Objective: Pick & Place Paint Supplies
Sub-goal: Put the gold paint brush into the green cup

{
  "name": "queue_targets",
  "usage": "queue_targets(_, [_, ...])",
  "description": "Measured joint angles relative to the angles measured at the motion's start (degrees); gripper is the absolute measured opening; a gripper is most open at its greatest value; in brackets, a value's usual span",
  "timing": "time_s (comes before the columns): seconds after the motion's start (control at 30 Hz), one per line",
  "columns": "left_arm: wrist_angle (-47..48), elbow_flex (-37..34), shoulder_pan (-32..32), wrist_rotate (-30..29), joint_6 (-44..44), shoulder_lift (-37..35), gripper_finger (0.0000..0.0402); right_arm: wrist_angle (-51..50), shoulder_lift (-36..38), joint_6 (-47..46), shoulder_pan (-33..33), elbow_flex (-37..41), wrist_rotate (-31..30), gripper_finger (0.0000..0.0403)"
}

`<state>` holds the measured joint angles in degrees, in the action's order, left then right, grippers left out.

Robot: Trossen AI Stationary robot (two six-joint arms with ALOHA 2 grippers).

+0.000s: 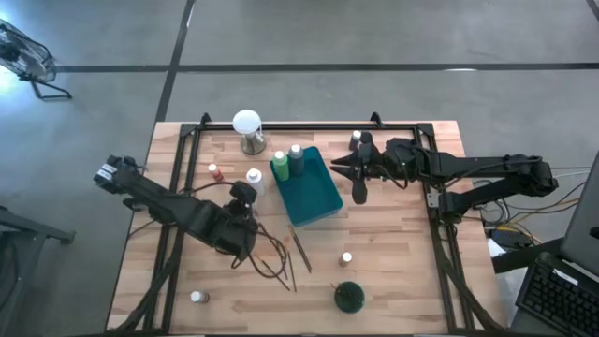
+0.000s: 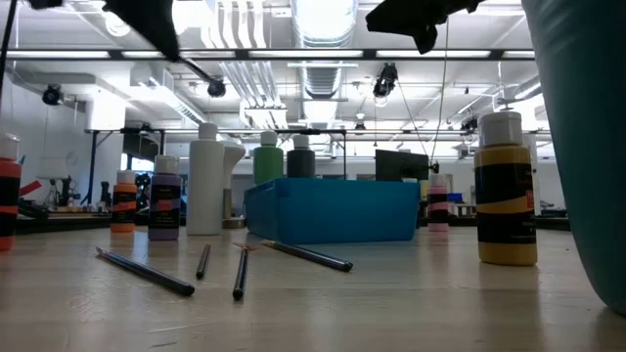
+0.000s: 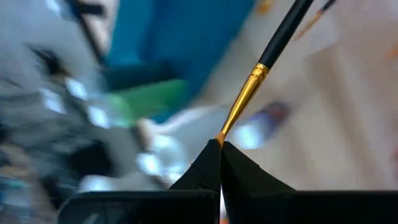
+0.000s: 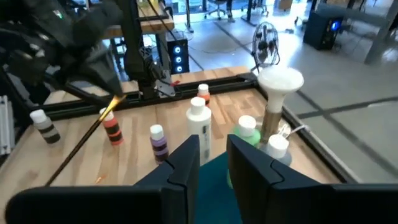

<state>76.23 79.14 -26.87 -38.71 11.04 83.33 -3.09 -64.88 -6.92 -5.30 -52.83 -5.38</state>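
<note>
My left gripper [image 1: 245, 201] is raised over the table's left half, near the white bottle [image 1: 255, 180], and is shut on a dark-handled brush [image 3: 273, 43]. My right gripper [image 1: 352, 178] hovers open beside the right edge of the teal tray [image 1: 314, 197] and touches nothing. In the right wrist view its fingers [image 4: 180, 165] frame the tray's end. A green bottle and a dark grey bottle stand in the tray's far end. Several loose brushes [image 1: 299, 248] lie flat on the wood. An orange-red bottle [image 1: 214, 171] and a yellow bottle [image 1: 346, 257] stand upright. My left gripper pinches the brush between its two fingertips [image 3: 211, 165], at the narrow end of the gold ferrule [image 3: 239, 106]. The dark handle runs straight on away from the fingers. In the right wrist view the brush [image 4: 81, 146] slants down from the gripper, above the table.
A white globe on a metal base [image 1: 247, 126] stands at the far edge. A dark round green container [image 1: 348, 297] and a small bottle [image 1: 197, 298] sit near the front edge. Another bottle [image 1: 356, 139] stands by the far rail. Cables trail under the left arm.
</note>
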Motion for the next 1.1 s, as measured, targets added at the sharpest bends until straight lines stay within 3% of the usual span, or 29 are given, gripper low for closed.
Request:
queue_targets(0.13, [-1.7,0.3,-0.6,-11.9,14.7,0.0,0.0000,-0.5,0.0,-3.3,0.0,0.0,3.6,0.0096])
queue_targets(0.27, [-7.9,0.3,-0.6,-23.5,23.7,0.1,0.0000,-0.4,0.0,-5.2,0.0,0.0,10.8,0.0108])
queue_targets(0.43, [-21.9,0.3,-1.1,-28.4,39.6,0.1,0.0000,3.8,-0.3,-5.9,0.0,0.0,22.1,0.0122])
queue_targets(0.6, [-39.9,0.3,-1.1,-29.5,60.7,0.1,0.0000,6.1,-0.3,-6.3,0.0,0.0,25.0,0.0135])
queue_targets(0.77, [-52.6,0.3,-1.1,-26.1,76.8,0.1,0.0000,9.2,-0.3,-7.2,0.0,0.0,25.4,0.0149])
queue_targets(1.1, [-66.2,0.3,0.8,-20.9,93.3,0.1,0.0000,17.2,-2.2,-12.9,0.2,0.0,30.2,0.0172])
